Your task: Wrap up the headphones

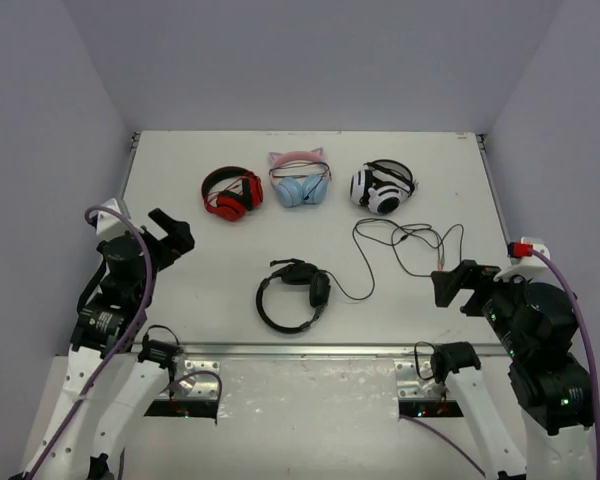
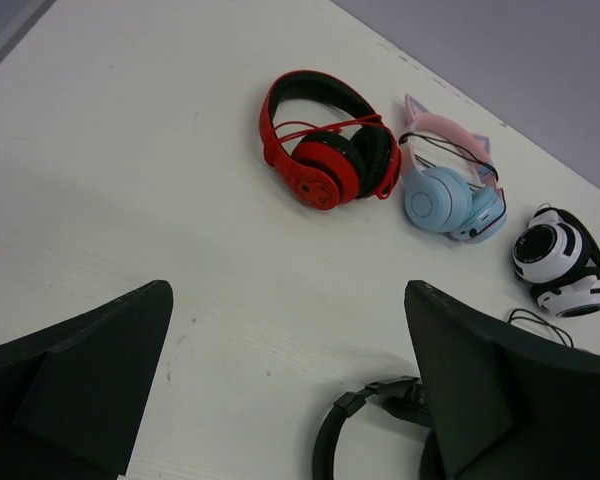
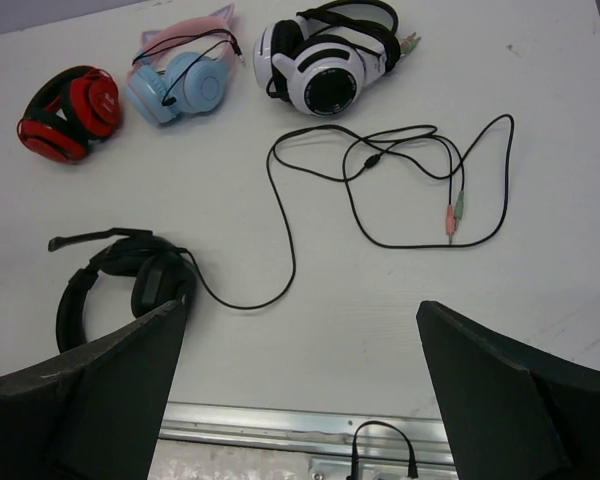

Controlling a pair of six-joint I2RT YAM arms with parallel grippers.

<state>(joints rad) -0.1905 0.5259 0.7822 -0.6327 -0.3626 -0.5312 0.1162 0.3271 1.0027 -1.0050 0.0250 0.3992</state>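
**Top view.** The black headphones (image 1: 317, 289) lie flat at lower centre of the table (image 1: 210, 265), between the two arms and nearer the front edge than anything else, so either arm can reach them. Their thin cable (image 3: 293, 255) is not yet wound. It leaves the ear cup, curves right, then climbs into loose overlapping loops at right of centre, ending in a pink and a green plug (image 3: 453, 213). Because the cable is spread out and well apart from the headband, its slack is probably best gathered before any wrapping.

Three other pairs sit in a row along the upper part of the frame, well apart from the black pair: red headphones (image 1: 232, 192), blue headphones with pink ears (image 1: 300, 181) and white-and-black headphones (image 1: 383, 186). Their cords appear already bundled around them.

**Arms.** The left gripper (image 1: 172, 236) hangs at left of frame and the right gripper (image 1: 452, 285) at right, near the cable loops. Both have their jaws spread wide, hold nothing and touch nothing. The work seems not yet begun.
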